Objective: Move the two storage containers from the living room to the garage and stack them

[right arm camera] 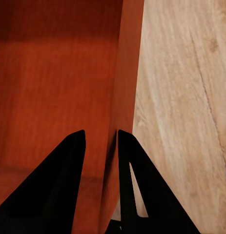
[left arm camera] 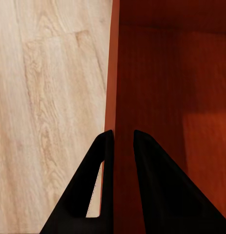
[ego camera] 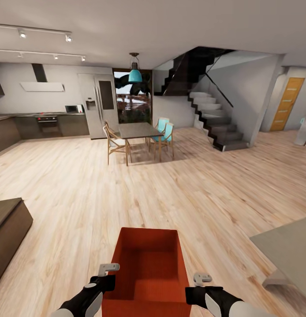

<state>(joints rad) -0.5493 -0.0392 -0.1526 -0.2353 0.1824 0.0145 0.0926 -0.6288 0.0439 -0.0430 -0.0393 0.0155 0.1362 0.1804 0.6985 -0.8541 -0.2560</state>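
Both grippers, left [ego camera: 110,274] and right [ego camera: 201,284], pinch the red bin's [ego camera: 146,268] side walls at six o'clock, over the wood floor [ego camera: 82,193]. Carrying step, probably. Next, drive on to find the garage.

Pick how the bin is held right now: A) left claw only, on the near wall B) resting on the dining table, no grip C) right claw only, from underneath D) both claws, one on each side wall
D: the left claw straddles one side wall of the bin and the right claw straddles the opposite wall, one finger inside and one outside each, with the wood floor beneath.
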